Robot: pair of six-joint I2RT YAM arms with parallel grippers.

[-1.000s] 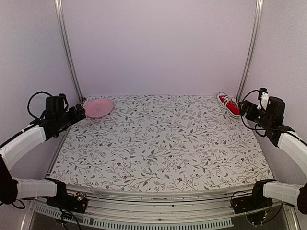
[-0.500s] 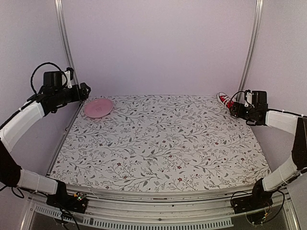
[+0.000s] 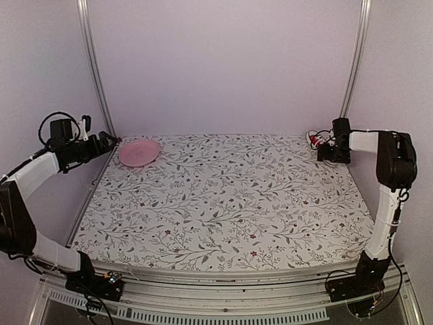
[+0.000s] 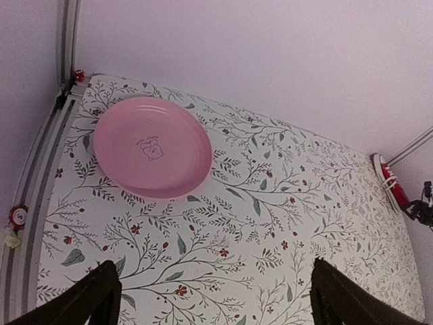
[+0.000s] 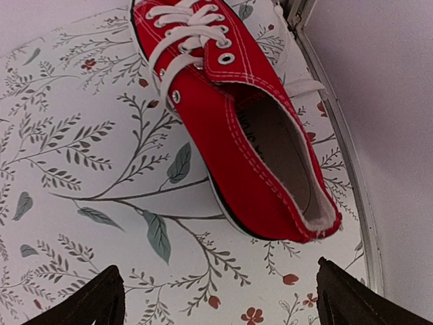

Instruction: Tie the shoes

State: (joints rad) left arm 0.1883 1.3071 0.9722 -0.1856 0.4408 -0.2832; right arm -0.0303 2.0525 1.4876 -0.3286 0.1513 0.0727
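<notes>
1. Sneaker (image 5: 237, 115): a small red canvas shoe with a white sole lies in the far right corner of the surface (image 3: 223, 203), close to the frame post. It has not shifted over the last second.
2. Its white laces (image 5: 179, 34) are threaded through the eyelets but look loose. One strand trails onto the surface on the side towards the rail, and no bow shows.
3. The right gripper (image 5: 223, 298) is what changed most. A second ago it was already by the far right corner, but higher; the arm has since come down and now hovers over the shoe's heel end. Its jaws are spread wide, with nothing between them and no contact visible.
4. The left gripper (image 4: 216, 301) rose and then settled again at the far left. It is also wide open and empty, looking down past the pink plate (image 4: 152, 145), well apart from the shoe.
5. My reading is that the approach has only begun. The tying has not started, and one arm is in place while the other is across the surface.
6. The shoe probably needs drawing out of the corner so both grippers can reach the lace ends.
</notes>
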